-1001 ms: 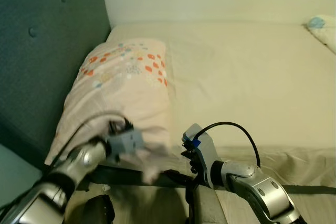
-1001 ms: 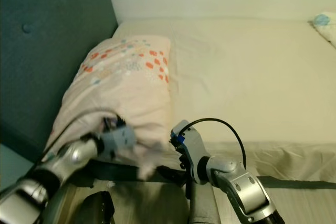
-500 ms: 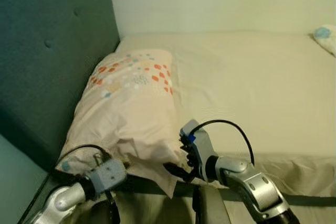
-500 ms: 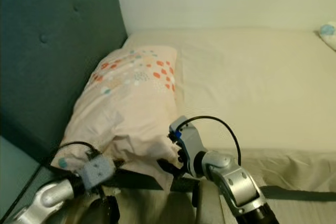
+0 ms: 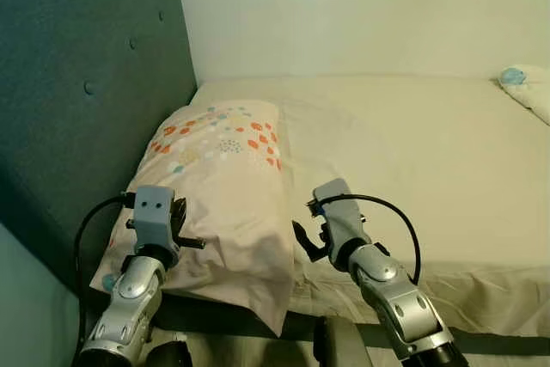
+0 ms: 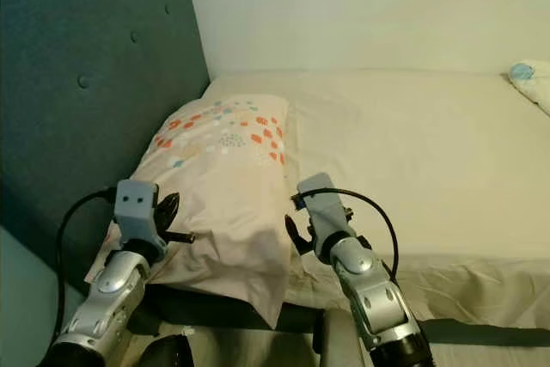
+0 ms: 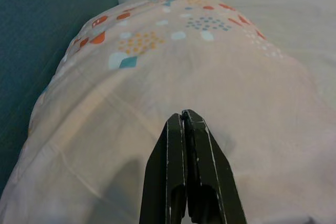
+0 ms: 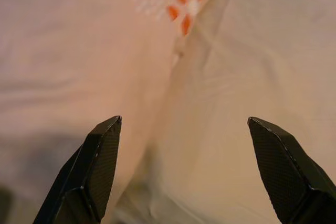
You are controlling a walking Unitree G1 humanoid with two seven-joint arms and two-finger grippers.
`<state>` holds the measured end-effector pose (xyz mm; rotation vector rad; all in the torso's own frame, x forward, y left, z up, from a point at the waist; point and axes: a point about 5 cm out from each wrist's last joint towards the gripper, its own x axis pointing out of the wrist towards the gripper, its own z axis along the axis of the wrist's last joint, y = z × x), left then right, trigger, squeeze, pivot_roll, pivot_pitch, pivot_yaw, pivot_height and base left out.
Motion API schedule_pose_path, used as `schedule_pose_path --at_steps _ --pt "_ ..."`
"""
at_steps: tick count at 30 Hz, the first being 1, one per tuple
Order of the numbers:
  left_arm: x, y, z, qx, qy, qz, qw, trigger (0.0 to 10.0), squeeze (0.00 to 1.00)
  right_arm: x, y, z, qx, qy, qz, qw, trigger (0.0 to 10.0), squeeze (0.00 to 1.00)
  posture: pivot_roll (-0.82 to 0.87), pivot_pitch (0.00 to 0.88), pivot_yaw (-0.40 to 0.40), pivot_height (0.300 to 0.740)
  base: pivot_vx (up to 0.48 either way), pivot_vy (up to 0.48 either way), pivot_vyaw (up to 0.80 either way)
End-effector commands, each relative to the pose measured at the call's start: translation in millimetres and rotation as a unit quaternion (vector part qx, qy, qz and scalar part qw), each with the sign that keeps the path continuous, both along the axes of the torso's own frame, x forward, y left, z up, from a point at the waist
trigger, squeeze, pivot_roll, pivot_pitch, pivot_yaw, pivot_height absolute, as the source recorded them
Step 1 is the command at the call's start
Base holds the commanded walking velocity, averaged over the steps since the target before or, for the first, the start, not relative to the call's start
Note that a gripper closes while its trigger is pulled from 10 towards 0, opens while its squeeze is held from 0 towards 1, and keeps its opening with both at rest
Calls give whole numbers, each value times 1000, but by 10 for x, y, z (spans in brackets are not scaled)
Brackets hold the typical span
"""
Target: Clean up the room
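Teal tufted headboard (image 5: 77, 100) beside a pale wall (image 5: 361, 6).

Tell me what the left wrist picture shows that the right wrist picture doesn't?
Left wrist view: two black fingers pressed together over the pale pink pillow with orange and blue dots, and the dark teal padded headboard. Right wrist view: two black fingers spread wide apart, above the pillow's edge and the cream bedsheet. Both show the pillow's orange dots.

Second pillow (image 5: 526, 92) cut by edge
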<state>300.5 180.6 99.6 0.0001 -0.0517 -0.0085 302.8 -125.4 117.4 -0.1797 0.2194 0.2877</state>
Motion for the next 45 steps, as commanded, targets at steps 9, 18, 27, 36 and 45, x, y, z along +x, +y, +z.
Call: schedule_pose_path --at_steps 9,18,27,36,45 --pt "-32 -88 122 9 0 10 1000 10000 0 18 -93 -3 37 -31 -36 998 10000 0 -77 17 -20 602 0 0 0" --pt "-20 -134 209 6 1 -3 1000 10000 0 27 -77 2 47 -40 -38 997 10000 0 -73 14 -24 627 0 0 0" --pt "-31 -131 294 1 -2 4 1000 10000 0 36 -114 37 54 -52 -47 996 10000 0 -83 12 -18 662 0 0 0" --pt "-23 -103 339 -7 -1 16 1000 10000 0 51 -80 82 57 -61 -41 996 10000 0 -82 14 -19 687 0 0 0" --pt "-52 -121 324 -11 7 15 1000 10000 0 76 -52 151 59 -71 -32 995 10000 0 -84 14 -20 707 0 0 0"
